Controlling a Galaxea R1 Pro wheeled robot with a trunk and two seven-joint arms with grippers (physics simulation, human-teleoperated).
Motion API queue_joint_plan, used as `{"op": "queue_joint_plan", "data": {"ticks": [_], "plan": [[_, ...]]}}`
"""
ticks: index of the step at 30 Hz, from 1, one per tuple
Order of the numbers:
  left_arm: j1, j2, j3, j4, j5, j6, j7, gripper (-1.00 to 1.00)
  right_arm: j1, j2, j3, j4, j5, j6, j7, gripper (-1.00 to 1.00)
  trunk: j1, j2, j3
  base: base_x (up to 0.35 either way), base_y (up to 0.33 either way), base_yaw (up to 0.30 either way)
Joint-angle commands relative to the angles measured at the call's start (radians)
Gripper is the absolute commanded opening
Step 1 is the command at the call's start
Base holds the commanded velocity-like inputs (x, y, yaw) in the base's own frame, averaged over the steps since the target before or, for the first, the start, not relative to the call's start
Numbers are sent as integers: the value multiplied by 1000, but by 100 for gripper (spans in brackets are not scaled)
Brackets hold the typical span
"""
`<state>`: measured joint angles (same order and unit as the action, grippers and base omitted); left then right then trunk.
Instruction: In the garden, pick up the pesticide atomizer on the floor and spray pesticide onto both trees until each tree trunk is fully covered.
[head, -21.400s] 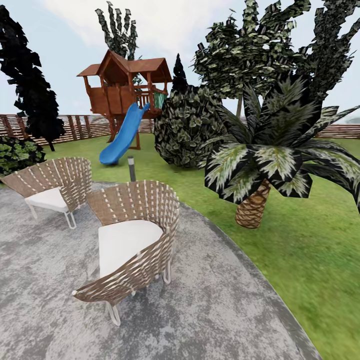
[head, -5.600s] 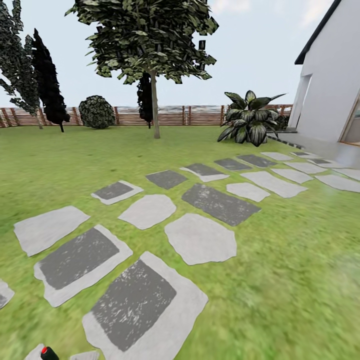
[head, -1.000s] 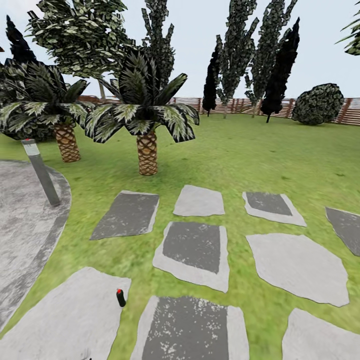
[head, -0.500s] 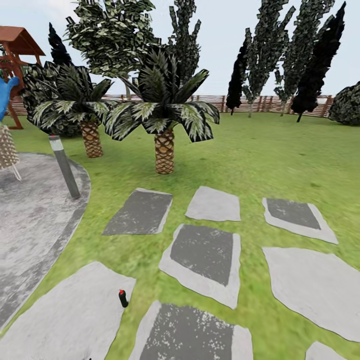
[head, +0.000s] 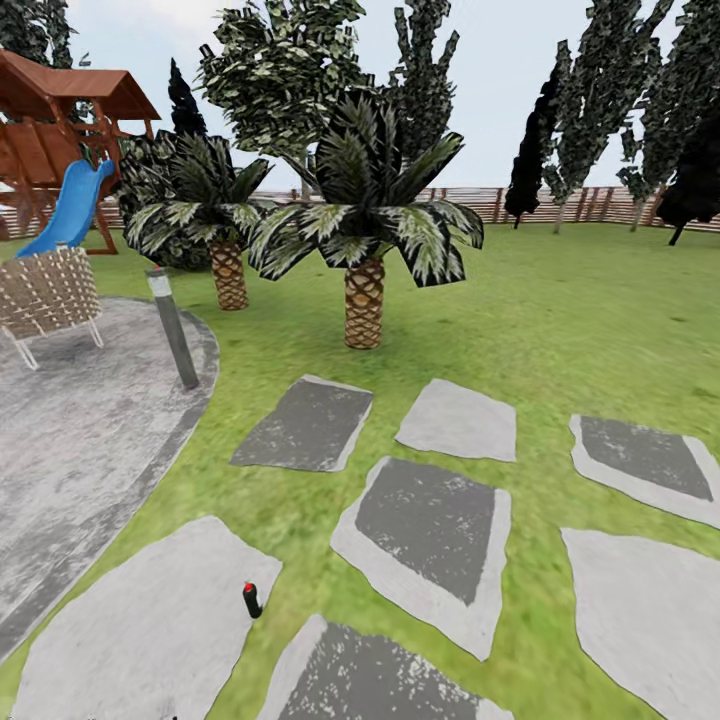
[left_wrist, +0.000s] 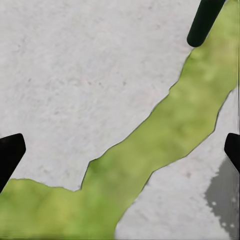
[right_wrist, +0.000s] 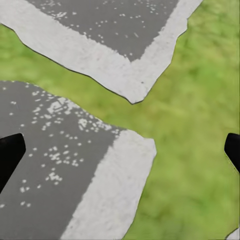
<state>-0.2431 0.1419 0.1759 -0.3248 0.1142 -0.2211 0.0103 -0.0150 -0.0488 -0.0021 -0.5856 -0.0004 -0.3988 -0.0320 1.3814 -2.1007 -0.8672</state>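
Across the lawn (head: 560, 330), two palms (head: 365, 230) are standing behind grey stepping stones (head: 430, 520). Low on the grass, the pesticide atomizer (head: 251, 599) is standing upright beside a pale stone. Both arms are pointing downward: the left gripper (left_wrist: 120, 150) and right gripper (right_wrist: 120, 150) are each showing dark fingertips spread wide at the frame edges. A dark rod (left_wrist: 204, 22) is probably the atomizer.
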Motion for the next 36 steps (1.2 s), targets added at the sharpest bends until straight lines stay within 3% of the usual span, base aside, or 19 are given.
{"op": "queue_joint_plan", "data": {"ticks": [1, 9, 17, 36], "plan": [[-1, -1, -5, -2, 11, -3, -3, 100, 0, 0, 0, 2, 0, -3, -3, 100, 0, 0, -1, 166, -233, 278], [-1, -11, -13, -15, 2, -2, -5, 100, 0, 0, 0, 3, 0, -5, -6, 100, 0, 0, -5, 166, -233, 278], [-1, 4, -8, -8, -3, -3, 3, 100, 0, 1, 1, 5, 0, -4, -7, 100, 0, 0, -10, 183, -230, 277], [-1, 3, -12, 3, -2, -3, 3, 100, 0, 1, 0, 5, -2, -3, -6, 100, 0, 0, -24, 234, -191, 272]]}}
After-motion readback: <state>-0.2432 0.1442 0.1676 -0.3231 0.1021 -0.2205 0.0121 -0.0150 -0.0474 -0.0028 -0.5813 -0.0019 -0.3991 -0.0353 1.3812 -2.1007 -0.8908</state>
